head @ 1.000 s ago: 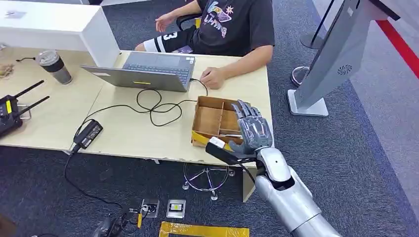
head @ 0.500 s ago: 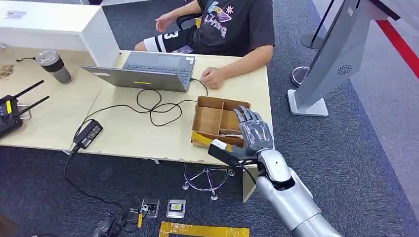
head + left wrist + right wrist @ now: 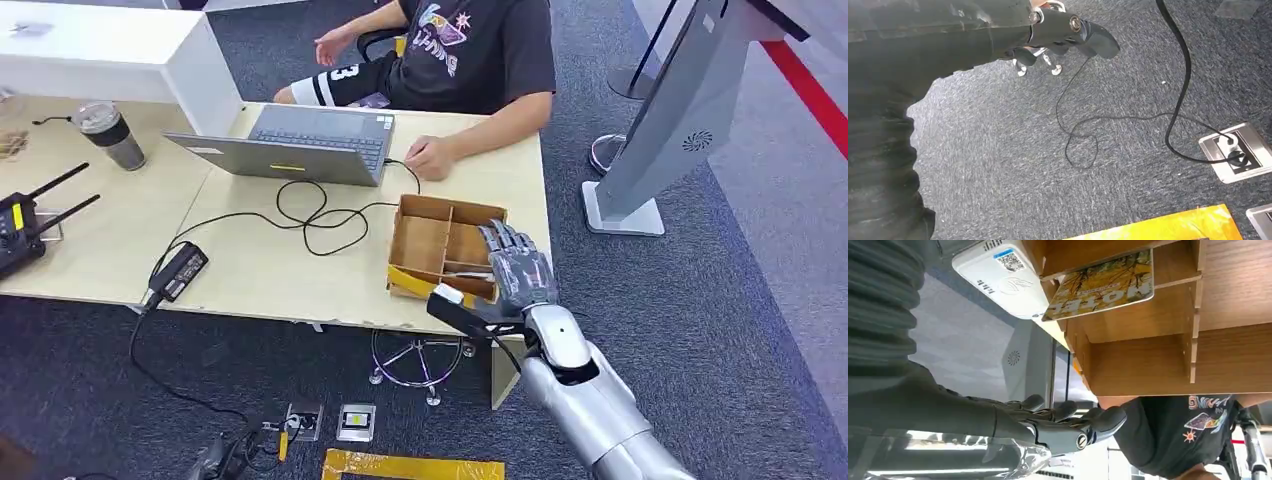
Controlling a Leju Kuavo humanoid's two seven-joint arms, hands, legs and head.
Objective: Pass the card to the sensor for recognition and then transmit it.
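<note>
Right hand [image 3: 515,275] hovers over the near right corner of the wooden box [image 3: 425,243], fingers spread, holding nothing. Card [image 3: 1100,286] lies in a box slot just beside the white sensor [image 3: 1000,276], long edge running along the divider. Card sits to the left of the hand [image 3: 1075,417], apart from it. Left hand [image 3: 1068,32] hangs over the carpet, seemingly empty, far off. Right arm is the reach.
</note>
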